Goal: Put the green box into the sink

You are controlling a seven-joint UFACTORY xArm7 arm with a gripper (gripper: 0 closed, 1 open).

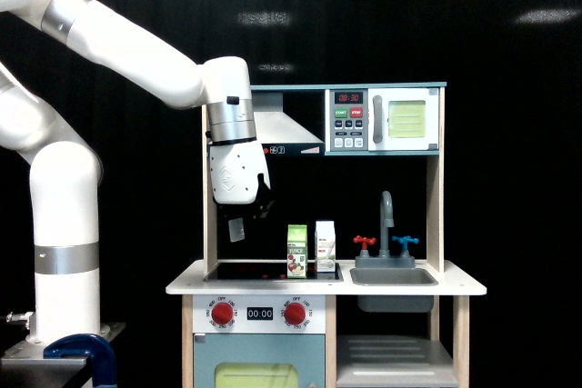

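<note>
The juice carton (296, 251) stands upright on the stovetop (264, 271), a small gap from the milk carton (325, 246), apart from the sink (393, 277). Gripper (238, 227) hangs above the stovetop; grip state indeterminate.

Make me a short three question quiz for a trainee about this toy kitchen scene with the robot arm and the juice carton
1. True or false: the green box already lies in the sink.
2. What stands just to the exterior view's right of the green box: A) the white carton B) a pot C) a cup?
3. Fill in: the gripper hangs above the ____ end of the stovetop, by the exterior view.

Key: 1 false; 2 A; 3 left.
</note>
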